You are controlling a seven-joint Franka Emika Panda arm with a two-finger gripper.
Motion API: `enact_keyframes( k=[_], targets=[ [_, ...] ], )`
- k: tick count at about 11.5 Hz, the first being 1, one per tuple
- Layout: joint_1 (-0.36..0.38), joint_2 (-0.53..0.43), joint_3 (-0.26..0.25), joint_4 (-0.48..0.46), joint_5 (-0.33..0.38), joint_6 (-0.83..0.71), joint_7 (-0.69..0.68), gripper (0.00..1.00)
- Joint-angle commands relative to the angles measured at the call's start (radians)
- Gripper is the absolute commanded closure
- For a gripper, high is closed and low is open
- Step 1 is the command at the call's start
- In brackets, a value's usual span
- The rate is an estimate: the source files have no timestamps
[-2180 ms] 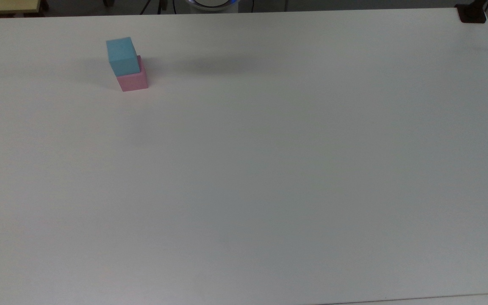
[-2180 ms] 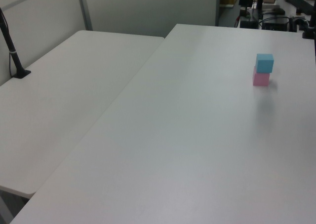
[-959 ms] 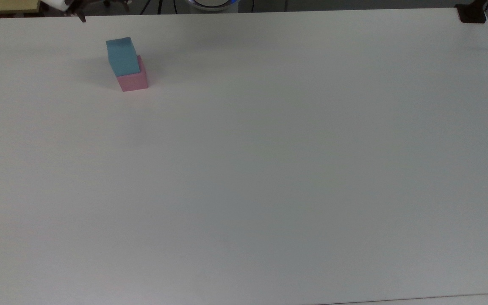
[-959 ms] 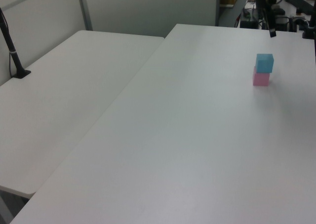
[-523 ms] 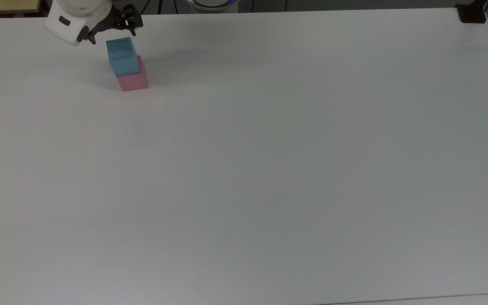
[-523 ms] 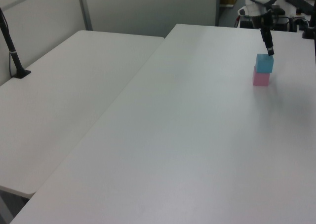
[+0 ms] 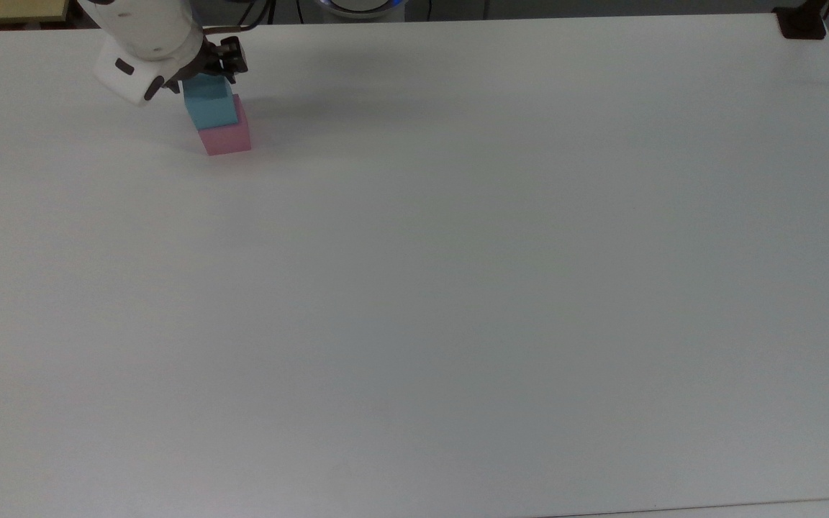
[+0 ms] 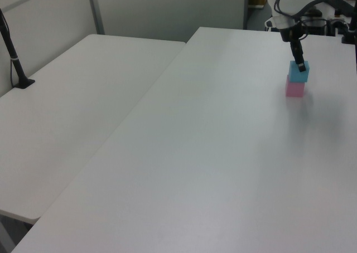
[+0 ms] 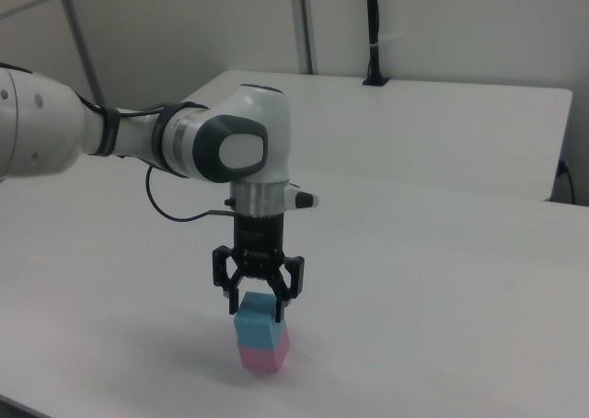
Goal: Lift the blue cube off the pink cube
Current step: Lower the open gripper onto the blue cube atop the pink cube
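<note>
The blue cube (image 7: 210, 108) sits on top of the pink cube (image 7: 228, 137), near the far left of the white table (image 7: 458, 288) in the top view. The stack also shows in the left view, blue cube (image 8: 297, 73) over pink cube (image 8: 295, 89), and in the right view, blue cube (image 9: 256, 324) over pink cube (image 9: 267, 356). My gripper (image 9: 258, 300) points down at a slant and stands open. Its fingers (image 9: 281, 306) straddle the upper part of the blue cube, one on each side. In the top view, the gripper (image 7: 204, 74) covers only the far edge of the cube's top face.
A black clamp base (image 7: 802, 23) stands at the far right corner of the table in the top view. A second white table (image 8: 72, 102) adjoins it in the left view, with a black post (image 8: 15, 61) on it. The white arm (image 9: 138, 142) reaches in over the stack.
The arm came in from the top view's upper left and lowered its open gripper over the blue cube. Neither cube has moved.
</note>
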Motion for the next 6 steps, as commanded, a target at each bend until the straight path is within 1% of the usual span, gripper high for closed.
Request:
enact_keyframes(
  k=[1, 2, 3, 4, 5, 6],
  targets=[
    [0.006, -0.01, 0.0, -0.009, 0.001, 0.025, 0.009, 0.43],
    [0.007, -0.023, 0.001, -0.006, 0.001, 0.005, 0.0, 0.43],
    [0.007, -0.036, 0.004, 0.017, 0.001, -0.044, -0.008, 0.43],
    [0.027, -0.039, 0.009, 0.035, 0.004, -0.079, -0.004, 0.43],
    [0.052, -0.039, 0.018, 0.038, 0.016, -0.081, 0.015, 0.43],
    [0.067, -0.031, 0.027, 0.038, 0.042, -0.074, 0.047, 0.43]
  ],
)
